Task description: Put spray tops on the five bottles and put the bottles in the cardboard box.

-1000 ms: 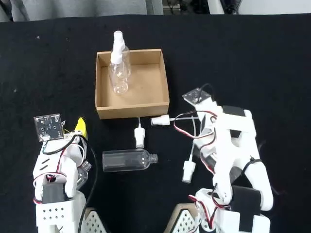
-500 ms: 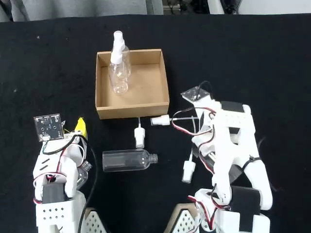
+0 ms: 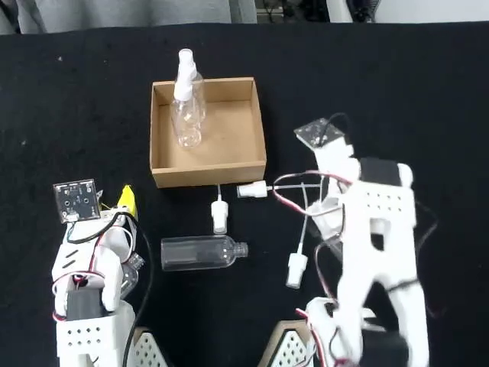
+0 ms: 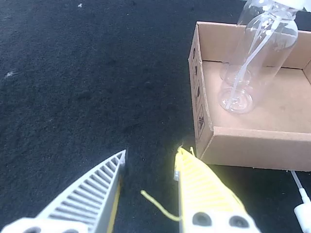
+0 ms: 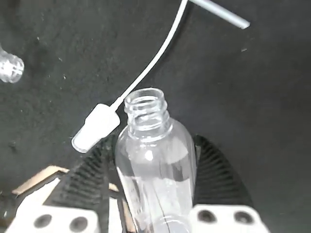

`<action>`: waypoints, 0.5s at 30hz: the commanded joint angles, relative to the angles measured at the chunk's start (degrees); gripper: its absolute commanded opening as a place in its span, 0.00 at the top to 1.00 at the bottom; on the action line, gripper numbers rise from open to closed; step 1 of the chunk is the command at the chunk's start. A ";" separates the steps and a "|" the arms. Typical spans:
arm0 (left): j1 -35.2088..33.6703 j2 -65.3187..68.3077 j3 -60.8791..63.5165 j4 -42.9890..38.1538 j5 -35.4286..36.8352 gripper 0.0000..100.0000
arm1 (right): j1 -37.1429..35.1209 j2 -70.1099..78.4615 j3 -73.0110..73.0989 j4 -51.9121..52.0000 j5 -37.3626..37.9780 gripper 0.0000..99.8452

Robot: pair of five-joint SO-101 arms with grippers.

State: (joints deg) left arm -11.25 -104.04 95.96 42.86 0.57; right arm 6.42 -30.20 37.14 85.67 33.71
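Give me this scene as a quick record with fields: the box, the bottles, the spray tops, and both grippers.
box: open, two upright bottles in one corner
lying bottle: uncapped, on its side in front of the box
loose tops: three, lying near the box
right gripper: shut on held bottle, uncapped
left gripper: open, holding nothing

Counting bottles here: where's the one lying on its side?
High view: the lying bottle sits uncapped in front of the cardboard box, left of centre, by a loose spray top.
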 commanded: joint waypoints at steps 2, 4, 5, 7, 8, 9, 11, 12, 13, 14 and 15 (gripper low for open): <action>-0.22 -0.44 1.45 0.09 0.18 0.84 | -1.05 -9.10 0.75 -0.09 -0.44 0.91; -0.22 -0.44 1.45 0.09 0.18 0.84 | -1.05 -11.56 1.36 -0.09 -0.44 0.91; -0.22 -0.44 1.45 0.09 0.18 0.84 | -1.05 -12.79 1.36 0.00 -0.44 0.91; -0.22 -0.44 1.45 0.09 0.18 0.84 | -1.05 -15.34 1.36 -0.09 -0.62 0.91; -0.22 -0.44 1.45 0.09 0.18 0.84 | -1.05 -16.66 1.36 -0.26 -1.67 0.91; -0.22 -0.44 1.45 0.09 0.18 0.84 | -1.14 -17.80 1.19 -0.44 -2.90 0.91; -0.31 -0.44 1.45 0.09 0.18 0.84 | -1.14 -20.09 1.10 -1.49 -4.48 0.91; -0.31 -0.44 1.45 0.09 0.18 0.84 | -1.67 -21.14 1.27 -2.20 -4.92 0.91; -0.31 -0.44 1.45 0.09 0.18 0.84 | -2.37 -21.93 1.45 -2.64 -5.45 0.91; -0.31 -0.44 1.45 0.09 0.18 0.84 | -3.08 -22.46 1.54 -2.90 -6.15 0.91; -0.31 -0.44 1.45 0.09 0.18 0.84 | -3.87 -23.08 1.54 -3.25 -7.03 0.91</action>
State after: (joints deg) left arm -11.25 -104.04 95.96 42.86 0.57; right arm 4.92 -50.15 38.81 84.70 28.79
